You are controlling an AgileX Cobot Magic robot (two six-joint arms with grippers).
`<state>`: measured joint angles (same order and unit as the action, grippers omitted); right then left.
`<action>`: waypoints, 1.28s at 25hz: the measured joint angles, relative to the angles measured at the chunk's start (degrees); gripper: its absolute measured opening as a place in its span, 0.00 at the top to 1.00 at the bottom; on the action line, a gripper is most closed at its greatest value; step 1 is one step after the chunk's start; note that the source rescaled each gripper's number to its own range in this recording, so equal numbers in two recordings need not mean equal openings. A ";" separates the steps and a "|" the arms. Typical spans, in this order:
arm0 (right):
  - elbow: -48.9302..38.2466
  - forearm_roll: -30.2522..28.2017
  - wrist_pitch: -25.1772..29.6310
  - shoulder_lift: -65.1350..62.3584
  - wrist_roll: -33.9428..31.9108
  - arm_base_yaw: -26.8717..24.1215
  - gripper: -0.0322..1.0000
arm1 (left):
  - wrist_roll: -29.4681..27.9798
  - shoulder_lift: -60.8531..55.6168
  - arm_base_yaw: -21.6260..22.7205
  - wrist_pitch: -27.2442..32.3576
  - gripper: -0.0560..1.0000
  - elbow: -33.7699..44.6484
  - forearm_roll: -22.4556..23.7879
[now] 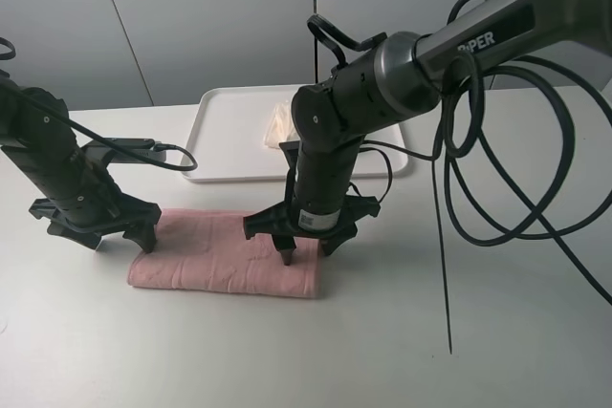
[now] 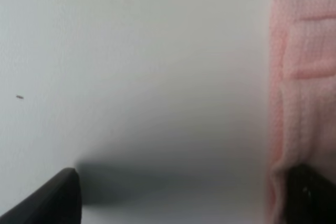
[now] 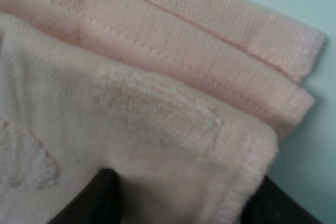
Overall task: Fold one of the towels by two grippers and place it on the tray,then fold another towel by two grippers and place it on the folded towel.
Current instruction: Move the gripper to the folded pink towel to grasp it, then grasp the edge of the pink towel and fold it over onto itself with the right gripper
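The pink towel (image 1: pixel 215 255) lies folded into a long strip at lower centre, on the white table (image 1: pixel 497 332), just in front of the tray (image 1: pixel 225 140). The cream towel (image 1: pixel 278 125) sits on the tray at upper centre, mostly hidden behind the right arm. The right gripper (image 1: pixel 306 253) stands tips-down on the strip's right end, with towel layers between its part-open fingers (image 3: pixel 89 207); I cannot tell whether they pinch. The left gripper (image 1: pixel 122 239) is spread wide at the strip's left end, holding nothing

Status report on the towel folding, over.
Left gripper open at end of pale pink folded terry towel. Right gripper astride its other end, grip unclear. Cream towel partly hidden on white plastic tray. Nothing blocking.
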<state>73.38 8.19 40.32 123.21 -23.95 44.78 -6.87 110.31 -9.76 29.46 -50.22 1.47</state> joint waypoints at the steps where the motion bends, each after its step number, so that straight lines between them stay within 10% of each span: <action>1: 0.00 0.13 -0.39 0.05 0.00 0.09 0.51 | 0.00 0.00 0.00 0.00 0.02 0.00 0.00; 10: 0.00 2.22 -1.58 0.27 1.09 0.36 0.68 | 0.00 0.00 0.00 0.00 0.02 0.00 0.00; 13: 0.00 3.01 -2.05 0.27 1.61 0.36 0.92 | 0.00 0.00 0.00 0.00 0.02 0.00 0.00; 32: 0.04 12.13 2.84 -2.95 9.81 0.36 0.92 | -0.10 0.00 -0.11 -0.45 0.20 -0.26 -0.10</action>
<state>73.41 20.33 43.16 120.26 -14.14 45.14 -6.97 110.31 -9.87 29.01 -50.49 1.36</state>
